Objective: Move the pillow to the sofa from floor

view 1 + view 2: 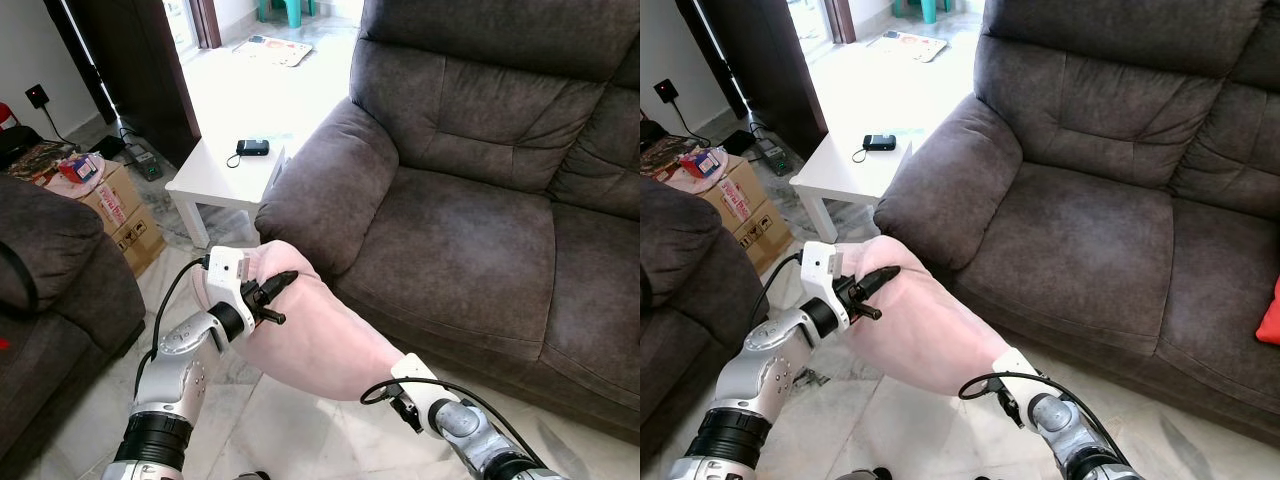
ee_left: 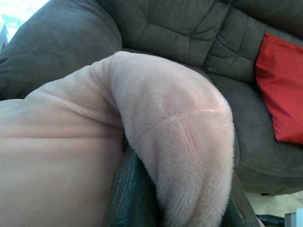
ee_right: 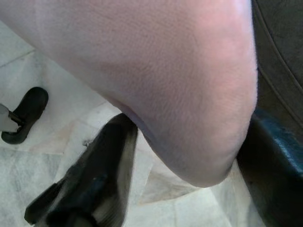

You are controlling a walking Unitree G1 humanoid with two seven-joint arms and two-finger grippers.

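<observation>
Plainly both claws, left claw (image 1: 272, 298) and right claw (image 3: 184, 165), pinch the plush pink pillow (image 1: 310, 325), seemingly clear of the suede-like sofa (image 1: 470, 230).

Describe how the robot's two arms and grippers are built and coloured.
Both arms are silver metal with black ribbed cuffs near the elbows. The left gripper has long black fingers on a white block-shaped wrist housing, with a black cable looping down to the forearm. The right gripper has the same white housing, a black collar and a curling black cable.
</observation>
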